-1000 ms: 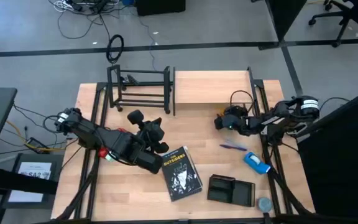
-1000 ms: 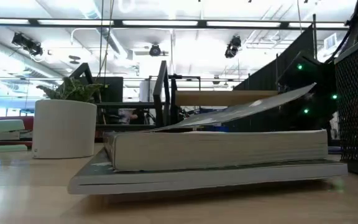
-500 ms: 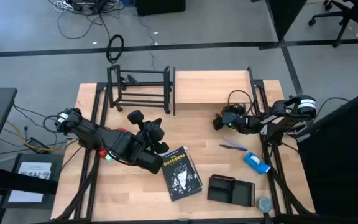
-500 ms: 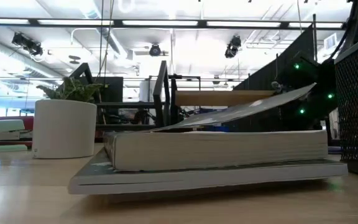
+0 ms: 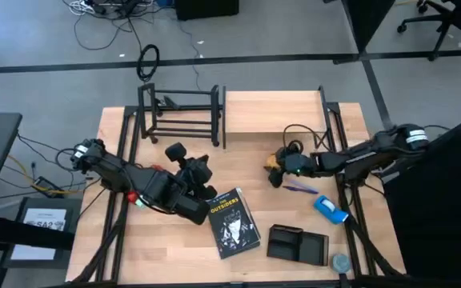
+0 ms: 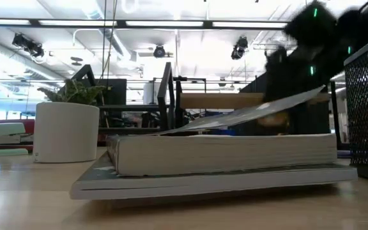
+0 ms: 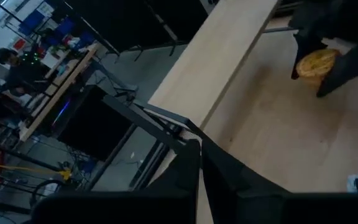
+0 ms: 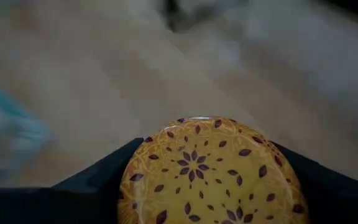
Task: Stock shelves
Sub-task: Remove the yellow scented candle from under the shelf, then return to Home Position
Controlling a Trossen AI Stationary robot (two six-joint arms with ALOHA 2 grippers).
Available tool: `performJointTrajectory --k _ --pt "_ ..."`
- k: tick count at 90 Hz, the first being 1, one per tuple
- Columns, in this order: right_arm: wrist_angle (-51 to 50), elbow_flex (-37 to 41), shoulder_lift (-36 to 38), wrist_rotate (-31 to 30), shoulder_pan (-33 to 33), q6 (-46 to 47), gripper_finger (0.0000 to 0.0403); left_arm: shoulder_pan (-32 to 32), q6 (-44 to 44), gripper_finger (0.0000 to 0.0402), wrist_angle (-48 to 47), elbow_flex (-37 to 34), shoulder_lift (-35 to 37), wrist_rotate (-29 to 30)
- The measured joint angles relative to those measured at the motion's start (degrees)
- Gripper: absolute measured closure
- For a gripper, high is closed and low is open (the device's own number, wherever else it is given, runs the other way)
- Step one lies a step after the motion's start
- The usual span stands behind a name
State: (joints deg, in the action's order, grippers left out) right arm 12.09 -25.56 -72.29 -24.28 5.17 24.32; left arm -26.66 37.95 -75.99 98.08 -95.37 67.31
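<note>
My right gripper (image 5: pixel 280 166) reaches in from the table's right and is shut on a round yellow tin (image 8: pixel 210 171) with dark red leaf marks. The tin is in front of the wood-topped shelf (image 5: pixel 272 112) near the table's middle. The black tube-frame rack (image 5: pixel 181 116) stands on its legs at the far left of that shelf. My left gripper (image 5: pixel 198 178) is shut on nothing; it hovers left of centre, near a black paperback book (image 5: pixel 234 222) that lies flat on the table. My right gripper pinches the tin between its two fingers, one on each opposite side of its round rim (image 8: pixel 132 177). The fingers come from the table's right, slanting a little down. The tin's patterned face is toward the wrist camera; whether it is clear of the table I cannot tell.
A black tray (image 5: pixel 297 244) lies near the front edge, right of the book. A purple pen (image 5: pixel 301 189), a blue object (image 5: pixel 330 208) and a small round lid (image 5: pixel 341 262) lie at the right. A white plant pot (image 6: pixel 66 131) shows at the low view's left.
My right gripper has moved from beside the wood shelf's right leg toward the table's left edge and slightly toward the near edge, its arm stretching out. The yellow tin now shows in its fingers.
</note>
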Motion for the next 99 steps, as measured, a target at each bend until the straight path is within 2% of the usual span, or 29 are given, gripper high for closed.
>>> performJointTrajectory --k 10,21,34,47,82,99 --pt "-0.39 -3.96 -1.06 6.68 4.07 -1.04 0.0146 -0.63 0.00 0.0402 0.39 0.00 0.00 0.02" --pt "-0.23 -8.48 -7.00 12.43 6.95 -3.85 0.0146 -1.14 0.00 0.0402 1.41 0.00 0.00 0.07" --pt "-0.21 -12.10 -15.07 21.31 7.12 -10.80 0.0146 -1.52 -0.01 0.0402 1.84 0.00 0.00 0.07" --pt "-0.74 -12.26 -18.89 27.15 6.68 -14.03 0.0146 -2.19 -0.04 0.0402 1.92 0.00 0.00 0.04" --pt "-8.64 -12.28 -18.03 28.99 6.84 -16.71 0.0091 -2.33 -0.02 0.0402 2.63 0.00 0.00 0.02" --pt "-14.86 -12.26 -11.31 28.80 7.57 -16.00 0.0085 -2.35 0.17 0.0402 4.92 0.00 0.00 -0.64"
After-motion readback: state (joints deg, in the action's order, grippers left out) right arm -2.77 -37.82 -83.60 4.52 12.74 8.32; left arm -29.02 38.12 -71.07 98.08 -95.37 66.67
